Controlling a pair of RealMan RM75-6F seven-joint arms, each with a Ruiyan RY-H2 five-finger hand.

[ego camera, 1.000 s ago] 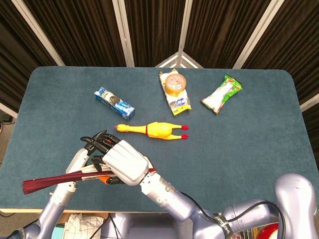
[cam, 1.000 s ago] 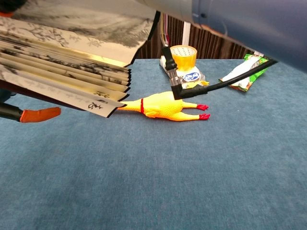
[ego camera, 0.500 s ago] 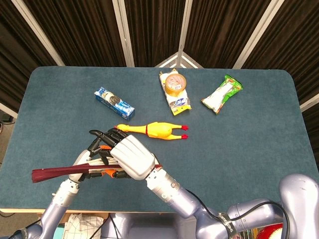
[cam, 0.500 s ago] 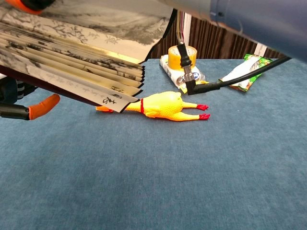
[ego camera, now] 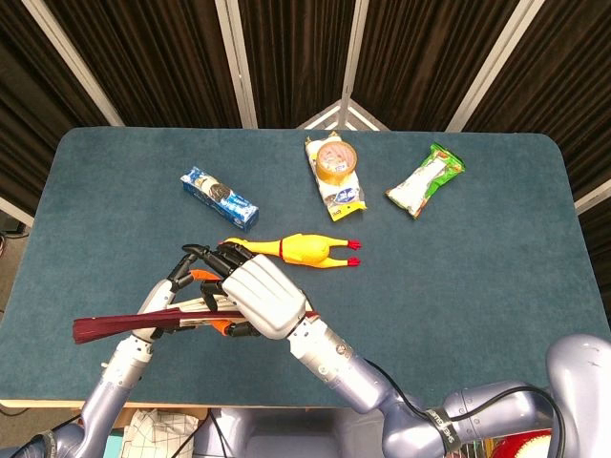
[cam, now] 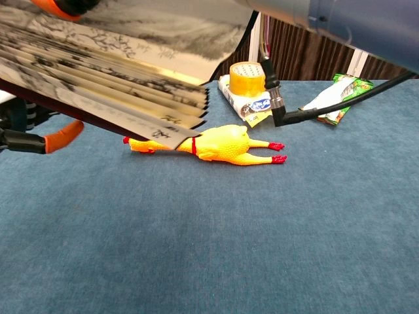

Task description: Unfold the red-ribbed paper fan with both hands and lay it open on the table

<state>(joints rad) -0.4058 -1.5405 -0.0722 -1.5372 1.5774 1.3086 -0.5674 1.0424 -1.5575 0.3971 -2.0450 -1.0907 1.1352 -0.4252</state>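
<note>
Hands first. Our right hand [ego camera: 265, 299] sits over the fan [ego camera: 124, 326] near the front-left part of the table [ego camera: 458, 277], its pale back toward the head camera, fingers curled down onto the upper ribs. Our left hand [ego camera: 191, 286] lies just beneath and to the left, dark orange-tipped fingers open below the fan. Only the right hand holds the fan; the left is free.

The fan is lifted off the cloth, not resting on it. From above we see it nearly edge-on: dark red ribs running left to a bunched end toward the table's left edge. The chest view shows the paper leaf [cam: 111, 72] partly spread, pleats stacked like shallow steps, cream paper with ink painting and black characters.

Handling, as we judge it: very light, ribs stiff along their length but thin, the paper easily creased or torn at the folds. Best hold is on the outer guard ribs, one per hand, never on the leaf itself.

Beyond the hands: a glossy yellow rubber chicken [ego camera: 301, 249] lies mid-table just past the fingers. Further back: a blue cookie pack [ego camera: 220, 197], a tape roll [ego camera: 336, 160] on a printed packet, and a green-and-white snack bag [ego camera: 426, 179] toward the back right.
</note>
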